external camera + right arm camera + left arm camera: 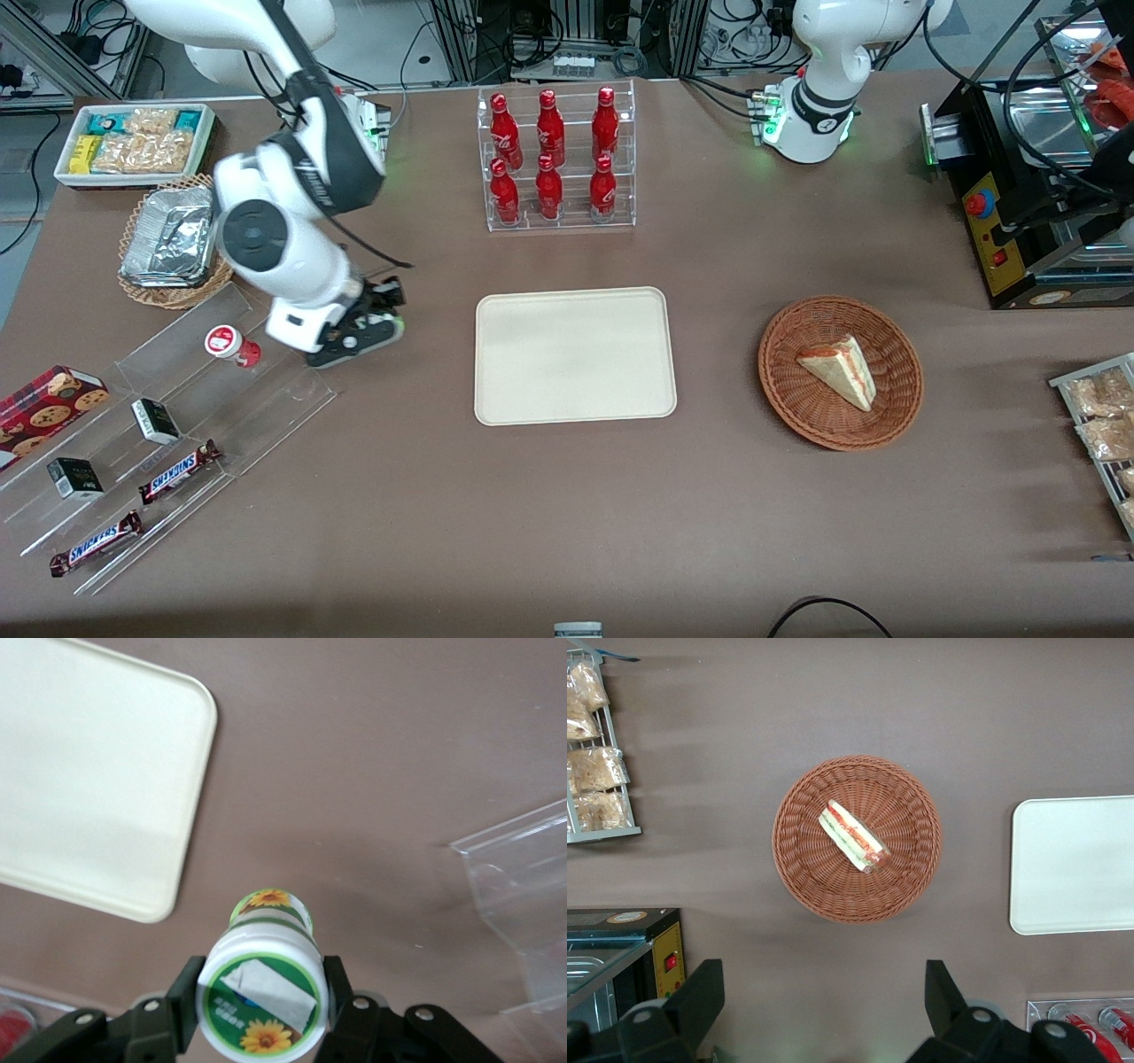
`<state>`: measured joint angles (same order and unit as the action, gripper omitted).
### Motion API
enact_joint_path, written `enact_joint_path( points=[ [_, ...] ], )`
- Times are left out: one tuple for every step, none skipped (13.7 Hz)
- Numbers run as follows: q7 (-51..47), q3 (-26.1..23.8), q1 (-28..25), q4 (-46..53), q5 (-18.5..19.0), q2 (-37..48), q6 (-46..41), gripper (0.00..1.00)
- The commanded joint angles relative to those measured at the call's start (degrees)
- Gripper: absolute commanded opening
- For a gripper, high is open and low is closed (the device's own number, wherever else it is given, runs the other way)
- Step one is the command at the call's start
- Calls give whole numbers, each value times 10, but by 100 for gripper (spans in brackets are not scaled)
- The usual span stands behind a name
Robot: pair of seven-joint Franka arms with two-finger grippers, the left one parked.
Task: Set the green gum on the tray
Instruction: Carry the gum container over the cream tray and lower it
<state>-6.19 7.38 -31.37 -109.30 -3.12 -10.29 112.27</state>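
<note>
Snickers bars [133,505] sit nearest the front camera, on the low step of the clear acrylic display stand [177,425] at the working arm's end of the table. Same stand carries small dark boxes [156,420] and a cookie box [44,409]; the red-and-white-lidded canister [229,343] stands on its upper step, not the target.

Right next to that: the gripper [363,332], high over the table between the stand and the tray [574,354]. Wrist view shows the green gum [263,992] clamped between the fingers [188,1005], one on each side of the canister body, white lid and green sunflower label facing the camera. So the gum is in hand and off the stand, not yet over the tray; the tray's rounded corner [190,718] shows well apart from the canister.

Step in hand, as judged: transport, grasp done, carry to the tray underway. Tray surface is bare, plenty of landing room.

Next move calls for: translate toward the tray's middle, clear the low rim, lower until the canister base meets the surface, then release. Canister is tall and narrow, so it likely tips if let go tilted or above the surface.

Farther along: rack of red bottles [556,159] stands farther from the front camera than the tray; wicker basket with a sandwich [840,372] lies toward the parked arm's end. Neither is in the path.
</note>
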Motion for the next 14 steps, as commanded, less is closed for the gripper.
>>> enact_joint_path(
  points=[
    [-86,6,-40,72,-11,-62,2,0],
    [-113,6,-53,90,-11,-81,8,0],
    [-140,6,-63,105,-11,-97,14,0],
    [-165,6,-71,119,-14,-113,20,0],
    [-187,6,-77,131,-24,-128,28,0],
    [-202,6,-87,142,-37,-143,38,0],
    [-214,7,-94,151,-47,-156,49,0],
    [-238,7,-101,163,-53,-170,61,0],
    [-267,7,-110,177,-54,-184,70,0],
    [-289,7,-122,191,-54,-198,76,0],
    [-307,7,-133,203,-53,-211,81,0],
    [-331,7,-141,215,-53,-224,87,0],
    [-348,7,-149,223,-53,-235,98,0],
    [-358,7,-159,224,-53,-244,113,0]
  ],
)
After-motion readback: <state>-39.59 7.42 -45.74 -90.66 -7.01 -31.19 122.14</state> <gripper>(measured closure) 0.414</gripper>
